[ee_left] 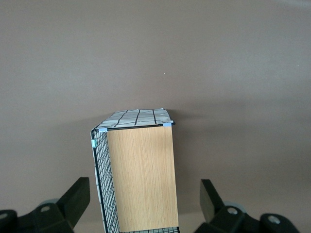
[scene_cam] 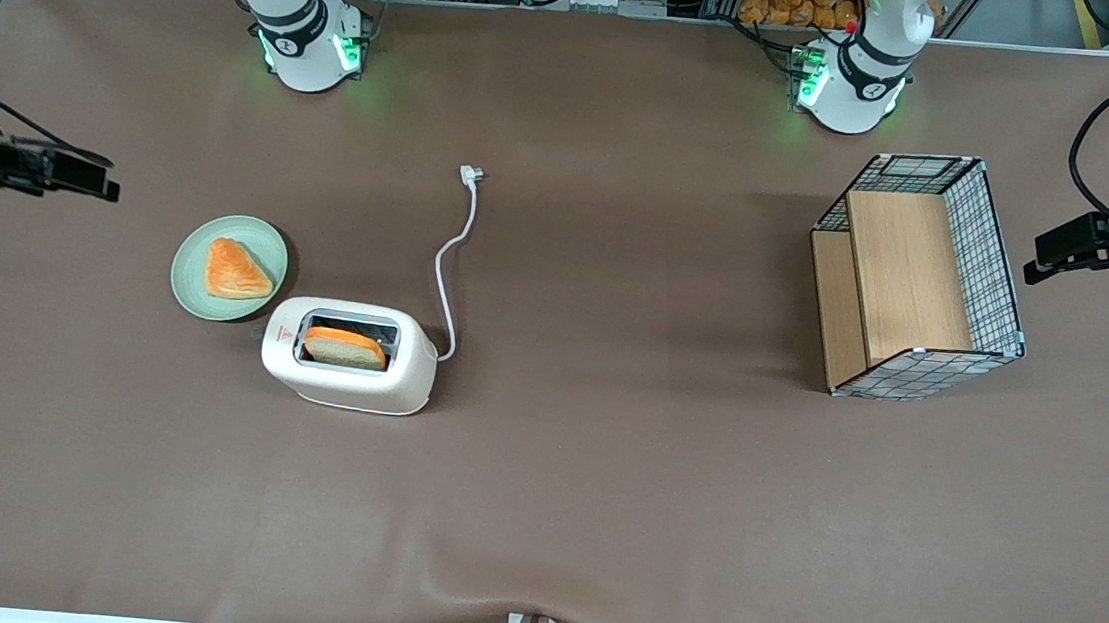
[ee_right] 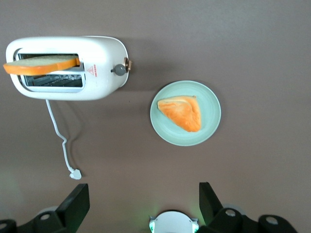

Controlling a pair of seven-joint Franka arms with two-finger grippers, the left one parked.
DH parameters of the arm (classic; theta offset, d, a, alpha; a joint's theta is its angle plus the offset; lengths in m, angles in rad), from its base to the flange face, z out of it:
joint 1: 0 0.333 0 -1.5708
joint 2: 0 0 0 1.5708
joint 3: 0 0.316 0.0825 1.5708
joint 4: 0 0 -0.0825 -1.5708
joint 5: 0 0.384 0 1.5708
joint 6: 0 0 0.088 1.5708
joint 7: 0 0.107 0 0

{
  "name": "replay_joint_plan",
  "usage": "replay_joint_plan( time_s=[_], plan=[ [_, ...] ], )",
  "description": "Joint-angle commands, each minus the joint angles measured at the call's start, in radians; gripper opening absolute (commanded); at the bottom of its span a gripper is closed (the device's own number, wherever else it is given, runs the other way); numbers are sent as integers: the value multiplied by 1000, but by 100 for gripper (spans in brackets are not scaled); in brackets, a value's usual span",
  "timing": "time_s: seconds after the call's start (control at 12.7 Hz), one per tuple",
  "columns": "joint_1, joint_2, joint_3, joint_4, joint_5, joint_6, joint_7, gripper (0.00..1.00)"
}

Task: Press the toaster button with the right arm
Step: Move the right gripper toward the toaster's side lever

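**Open gripper hangs clear of the toaster**

A brown cloth-covered table (scene_cam: 597, 516) fills the scene. At the working arm's end, the right arm's slim black gripper (scene_cam: 94, 179) hovers above the cloth with its fingers spread wide, holding nothing, well apart from everything else. Next comes a pale green round plate (scene_cam: 187, 264) carrying a triangular orange-crusted toast piece (scene_cam: 237, 270). Just beside the plate, and nearer the front camera, stands the small cream-white rounded toaster (scene_cam: 348, 379) with an orange-edged bread slice (scene_cam: 344, 346) in its slot. The round grey toaster button (ee_right: 118, 69) protrudes from the narrow end facing the plate. A white cord (scene_cam: 447, 272) trails away from the camera to its plug (scene_cam: 470, 175). Toward the parked arm's end sits a wire-mesh basket (scene_cam: 1003, 291) with wooden panels inside.
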State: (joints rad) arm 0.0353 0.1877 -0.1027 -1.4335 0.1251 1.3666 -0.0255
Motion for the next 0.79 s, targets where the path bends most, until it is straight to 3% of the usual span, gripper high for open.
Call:
replay_joint_plan(
  time_s=[0.0,0.16,0.32,0.39,0.71],
  plan=[
    [38,61,-2,22,13,14,7,91],
    [40,82,0,-31,54,60,1,54],
    [31,84,-2,-112,134,141,-48,8],
    [29,84,-2,-154,161,198,-85,0],
    [47,93,0,-263,180,340,-99,0]
  ],
)
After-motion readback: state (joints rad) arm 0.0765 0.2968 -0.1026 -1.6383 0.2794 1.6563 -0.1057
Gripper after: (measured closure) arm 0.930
